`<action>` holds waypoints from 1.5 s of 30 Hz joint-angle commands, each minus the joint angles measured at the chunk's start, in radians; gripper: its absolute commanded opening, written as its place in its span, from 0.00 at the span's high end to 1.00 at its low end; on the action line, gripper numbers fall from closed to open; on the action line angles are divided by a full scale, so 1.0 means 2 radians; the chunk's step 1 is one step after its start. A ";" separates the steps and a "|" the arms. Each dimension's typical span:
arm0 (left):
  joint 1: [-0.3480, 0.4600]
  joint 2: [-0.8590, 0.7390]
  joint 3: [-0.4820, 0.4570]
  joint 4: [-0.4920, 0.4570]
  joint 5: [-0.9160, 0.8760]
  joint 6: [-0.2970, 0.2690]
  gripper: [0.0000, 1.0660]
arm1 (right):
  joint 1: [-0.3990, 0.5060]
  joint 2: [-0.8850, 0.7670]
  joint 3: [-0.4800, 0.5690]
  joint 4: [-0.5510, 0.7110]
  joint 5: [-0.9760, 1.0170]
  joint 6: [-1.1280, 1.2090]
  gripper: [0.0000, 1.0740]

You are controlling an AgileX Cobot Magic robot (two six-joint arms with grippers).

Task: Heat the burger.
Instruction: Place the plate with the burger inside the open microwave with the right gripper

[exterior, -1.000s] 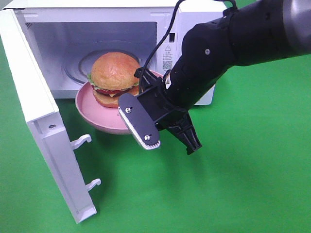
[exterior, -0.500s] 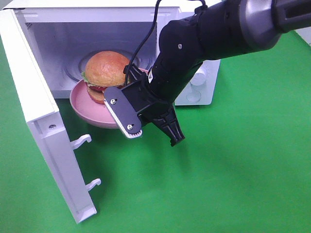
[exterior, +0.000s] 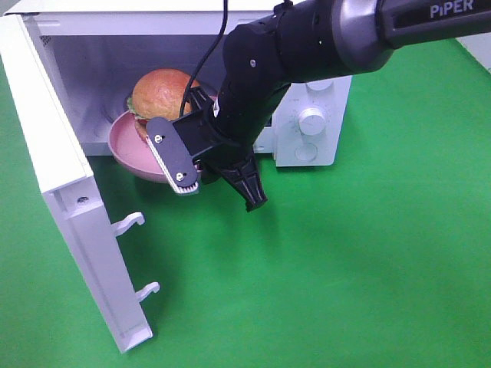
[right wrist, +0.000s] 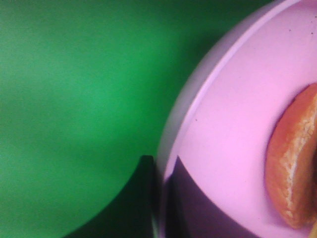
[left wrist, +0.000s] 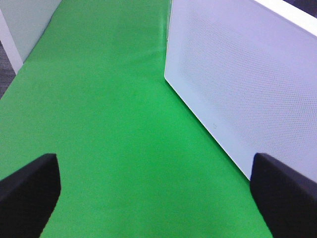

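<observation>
Burger [exterior: 157,90] on pink plate [exterior: 125,142] at microwave [exterior: 308,146] mouth; green cloth [exterior: 368,268] below.

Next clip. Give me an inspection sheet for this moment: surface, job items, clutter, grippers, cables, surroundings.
Surface: green cloth, flat.
Job's things: burger on a pink plate, partly inside the microwave; its door is swung wide open.
Clutter: nothing seen.
Grippers: right gripper at the plate's near rim, the grip itself hidden; left gripper open, holding nothing, over bare cloth.
Cables: black cable runs along the right arm, above the burger.
Surroundings: pale strip past the cloth's edge.
</observation>
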 commanded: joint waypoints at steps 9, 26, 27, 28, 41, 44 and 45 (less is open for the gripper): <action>-0.002 -0.010 0.001 0.000 -0.005 -0.001 0.10 | 0.000 0.005 -0.061 -0.021 -0.007 0.018 1.00; -0.002 -0.010 0.001 0.000 -0.005 -0.001 0.10 | -0.001 0.051 -0.121 -0.020 -0.002 0.021 1.00; -0.002 -0.010 0.001 0.000 -0.005 -0.001 0.10 | -0.001 0.056 -0.131 -0.020 0.000 0.028 1.00; -0.002 -0.010 0.001 0.000 -0.005 -0.001 0.10 | -0.001 0.059 -0.135 -0.020 0.000 0.032 1.00; -0.002 -0.010 0.001 0.000 -0.005 -0.001 0.10 | -0.001 0.100 -0.187 -0.029 0.005 0.048 1.00; -0.002 -0.010 0.001 0.000 -0.005 -0.001 0.10 | -0.001 0.109 -0.207 -0.042 0.005 0.060 1.00; -0.002 -0.010 0.001 0.000 -0.005 -0.001 0.10 | -0.001 0.117 -0.221 -0.050 0.007 0.068 1.00</action>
